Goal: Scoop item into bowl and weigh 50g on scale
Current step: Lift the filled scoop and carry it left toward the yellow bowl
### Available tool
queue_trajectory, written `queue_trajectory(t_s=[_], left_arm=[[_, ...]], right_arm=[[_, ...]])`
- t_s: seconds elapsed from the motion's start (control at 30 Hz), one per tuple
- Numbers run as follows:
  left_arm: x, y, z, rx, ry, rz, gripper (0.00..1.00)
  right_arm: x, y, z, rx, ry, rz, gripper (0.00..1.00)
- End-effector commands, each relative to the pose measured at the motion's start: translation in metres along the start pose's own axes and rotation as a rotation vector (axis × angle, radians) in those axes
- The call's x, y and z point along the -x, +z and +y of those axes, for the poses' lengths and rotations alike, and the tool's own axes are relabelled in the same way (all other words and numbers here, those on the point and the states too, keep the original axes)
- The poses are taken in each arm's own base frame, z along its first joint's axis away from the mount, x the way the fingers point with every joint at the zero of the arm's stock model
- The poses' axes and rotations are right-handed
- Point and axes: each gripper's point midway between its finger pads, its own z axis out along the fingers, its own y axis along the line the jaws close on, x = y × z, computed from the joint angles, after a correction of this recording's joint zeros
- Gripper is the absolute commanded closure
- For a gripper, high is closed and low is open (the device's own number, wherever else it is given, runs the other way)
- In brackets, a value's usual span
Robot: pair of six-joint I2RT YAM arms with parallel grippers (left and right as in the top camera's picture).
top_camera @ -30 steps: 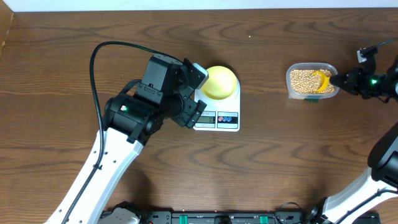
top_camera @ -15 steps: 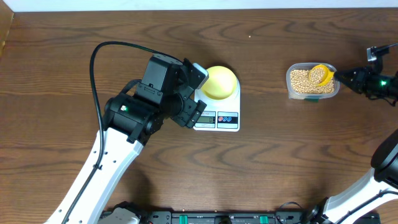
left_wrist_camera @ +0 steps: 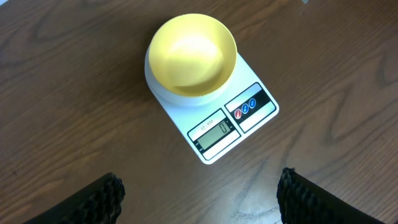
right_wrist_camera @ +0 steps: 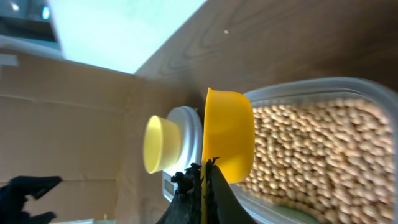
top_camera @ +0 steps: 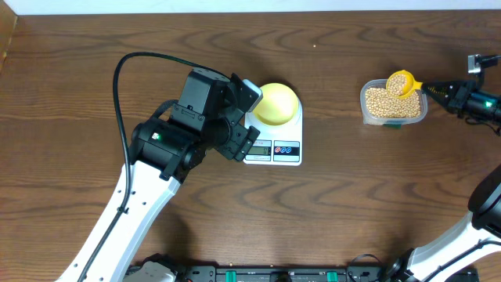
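The pale yellow bowl (top_camera: pixel 277 103) (left_wrist_camera: pixel 191 54) stands empty on the white scale (top_camera: pixel 274 149) (left_wrist_camera: pixel 255 118). My left gripper (top_camera: pixel 249 117) (left_wrist_camera: pixel 199 205) hovers open over the table at the scale's left edge, nothing between its fingers (left_wrist_camera: pixel 93 199). At the right, tan beans (top_camera: pixel 382 102) (right_wrist_camera: pixel 311 149) fill a clear tub (top_camera: pixel 420 110) (right_wrist_camera: pixel 323 87). My right gripper (top_camera: pixel 430 88) (right_wrist_camera: pixel 204 180) is shut on the handle of a yellow scoop (top_camera: pixel 401 82) (right_wrist_camera: pixel 229 134). The scoop holds beans and hangs above the tub's far edge. In the right wrist view the bowl (right_wrist_camera: pixel 160 144) shows beyond the scoop.
A black cable (top_camera: pixel 125 66) loops over the table from the left arm. The table's far edge (top_camera: pixel 250 11) meets a white wall. Bare dark wood lies between the scale and the tub.
My right gripper has lifted the scoop out of the beans; the scoop now sits higher, loaded with beans. The left arm has not moved.
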Motion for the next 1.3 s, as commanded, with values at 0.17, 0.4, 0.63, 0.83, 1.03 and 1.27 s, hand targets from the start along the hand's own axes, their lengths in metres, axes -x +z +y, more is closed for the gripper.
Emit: queue_trajectory(t_s=[0.17, 0.4, 0.63, 0.83, 1.03, 1.27], left_arm=[[0.002, -0.002, 0.0, -0.008, 0.006, -0.008, 0.19], [0.002, -0.002, 0.0, -0.008, 0.006, -0.008, 0.19], [0.002, -0.002, 0.0, -0.008, 0.006, -0.008, 0.19], [0.002, -0.002, 0.0, -0.008, 0.006, -0.008, 0.19], [0.002, -0.002, 0.0, -0.008, 0.006, -0.008, 0.19], [0.002, -0.002, 0.0, -0.008, 0.006, -0.008, 0.19]], right_arm=[[0.002, 0.004, 0.025, 0.159, 0.036, -0.017, 0.99], [-0.004, 0.022, 0.035, 0.178, 0.032, 0.028, 0.99], [-0.008, 0.045, 0.048, 0.2, 0.038, 0.078, 0.99], [-0.013, 0.073, 0.064, 0.227, 0.01, 0.13, 0.99], [-0.022, 0.106, 0.087, 0.267, -0.05, 0.19, 0.99], [-0.038, 0.142, 0.114, 0.304, -0.12, 0.257, 0.99]])
